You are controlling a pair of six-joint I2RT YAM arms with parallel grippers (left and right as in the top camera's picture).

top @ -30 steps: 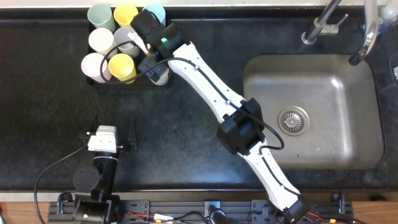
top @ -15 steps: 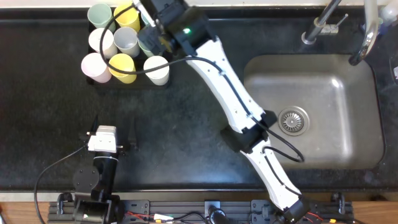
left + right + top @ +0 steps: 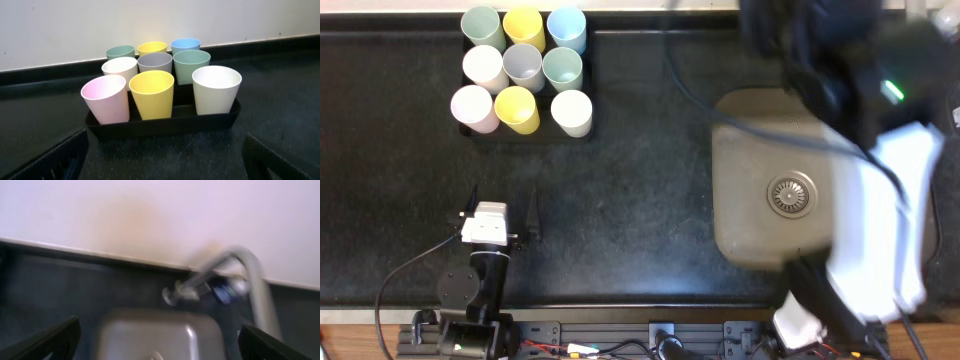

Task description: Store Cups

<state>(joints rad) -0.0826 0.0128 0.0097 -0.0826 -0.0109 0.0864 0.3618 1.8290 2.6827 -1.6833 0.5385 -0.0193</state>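
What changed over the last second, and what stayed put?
The right arm's hand swung away from the black plastic tray, rightward to the stainless steel sink, open and empty. The nine pastel plastic cups stayed upright in the tray; the left arm's hand did not move.

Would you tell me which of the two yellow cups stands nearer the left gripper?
The front-row yellow cup, between the pink cup and the white cup; the other yellow cup stands in the back row by the wall.

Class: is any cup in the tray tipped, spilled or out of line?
The pale pink plastic cup at the black tray's corner nearest the left gripper stands upright in its row, like the others; nothing spilled.
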